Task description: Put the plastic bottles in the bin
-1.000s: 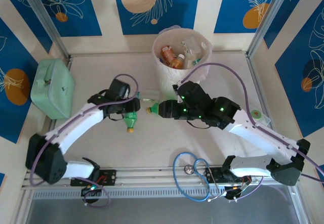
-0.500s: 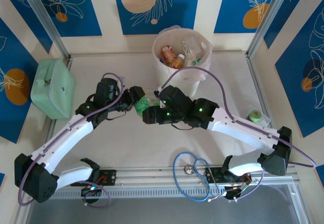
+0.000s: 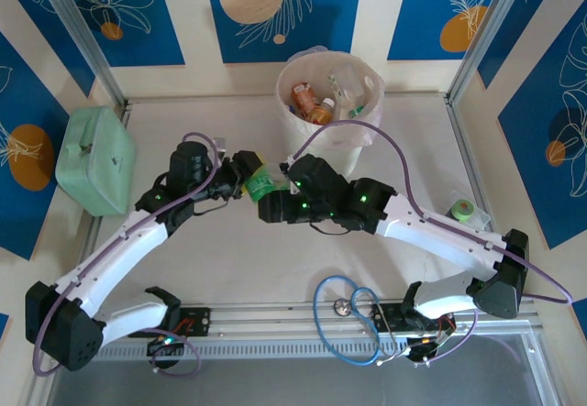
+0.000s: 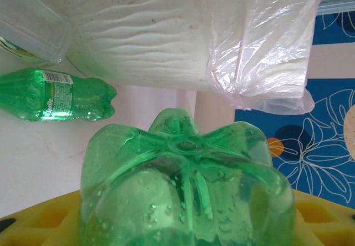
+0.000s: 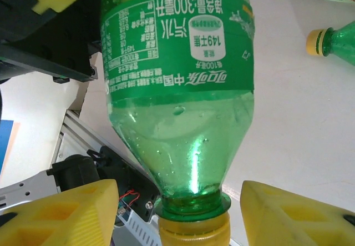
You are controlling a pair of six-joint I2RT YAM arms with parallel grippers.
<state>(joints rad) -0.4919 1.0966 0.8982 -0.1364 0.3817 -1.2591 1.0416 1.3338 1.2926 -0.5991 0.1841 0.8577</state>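
The green bottle (image 5: 177,90), its label reading "300" among Chinese print, is at 7 o'clock from the bin (image 3: 307,140), over the worktop (image 3: 229,259). The left fingers (image 4: 39,224) grip its base end. The right fingers (image 5: 61,212) stand apart around its yellow cap (gaps either side).

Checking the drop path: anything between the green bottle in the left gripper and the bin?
Nothing visible. In the left wrist view the green bottle, held by the left gripper, faces the bin directly; it likely needs lifting over the rim. The open right gripper straddles its cap. A second bottle lies off to the side.
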